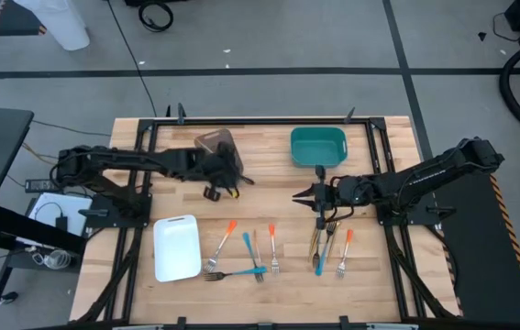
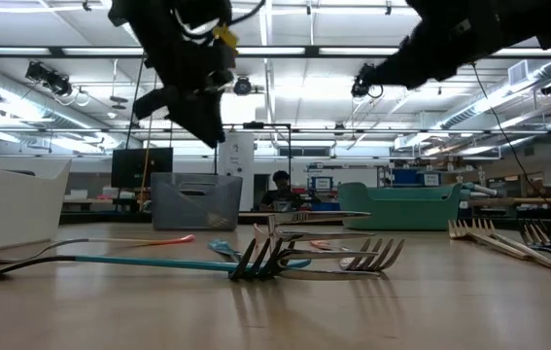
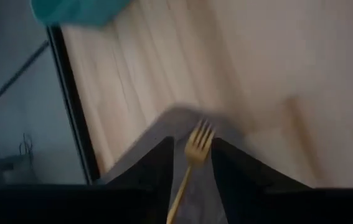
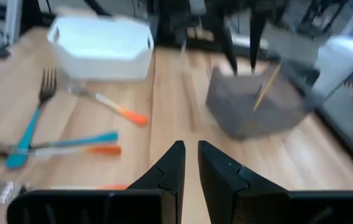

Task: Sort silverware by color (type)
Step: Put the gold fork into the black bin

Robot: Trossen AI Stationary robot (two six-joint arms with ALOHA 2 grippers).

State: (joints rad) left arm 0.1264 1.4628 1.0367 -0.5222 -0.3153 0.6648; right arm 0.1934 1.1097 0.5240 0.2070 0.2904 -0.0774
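My left gripper [image 3: 192, 158] hangs above the table just near of the grey tray [image 1: 215, 145] and is part open, having let go of a gold fork [image 3: 196, 146]. In the right wrist view that fork [image 4: 267, 87] shows as a thin slanted line in front of the grey tray [image 4: 251, 102]. My right gripper [image 1: 300, 195] hovers mid-table, near of the teal tray [image 1: 318, 147]. Its fingers [image 4: 190, 158] stand a narrow gap apart with nothing between them. Several forks lie flat on the table: orange-handled [image 1: 228, 233], blue-handled [image 1: 241, 273], and gold [image 1: 331, 236]. My left gripper's two fingers are parted, and the gold fork is loose beyond them. The tines [image 3: 199, 132] show past the fingertips. The fingers slant down toward the table's right side, and the fork has been let go over the grey tray.
A white tray [image 1: 176, 247] stands at the near left. One cluster of forks [image 1: 250, 252] lies right of it, another [image 1: 328, 246] under my right arm. A black frame [image 1: 374, 156] runs along the table's edges.
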